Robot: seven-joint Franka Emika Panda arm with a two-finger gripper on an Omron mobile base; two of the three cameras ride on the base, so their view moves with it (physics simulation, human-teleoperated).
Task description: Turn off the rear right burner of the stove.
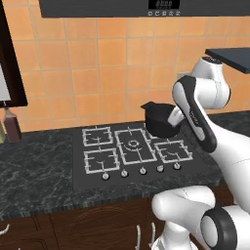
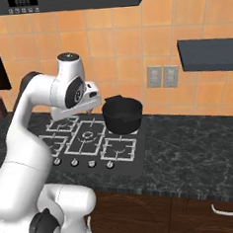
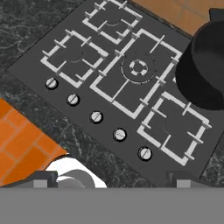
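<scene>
The stove [image 1: 78,166] [image 2: 136,159] [image 3: 30,65] is a flat black glass cooktop set in a dark marble counter. A black pot [image 1: 161,119] [image 2: 122,115] [image 3: 205,70] stands on the rear right burner and hides nearly all of its grate. Five small silver knobs run along the front edge, from the leftmost knob [image 3: 51,83] to the rightmost knob [image 3: 145,153] [image 1: 177,166] [image 2: 110,164]. My gripper [image 3: 111,179] hangs high above the stove's front edge, open, its dark fingertips [image 3: 41,178] far apart with nothing between them. It touches no knob.
The larger ringed middle burner [image 3: 138,68] [image 1: 133,144] lies left of the pot. A brown bottle [image 1: 12,126] stands at the counter's far left. Wall outlets [image 2: 162,76] and a dark shelf [image 2: 207,54] are on the right; a range hood [image 1: 146,6] hangs overhead.
</scene>
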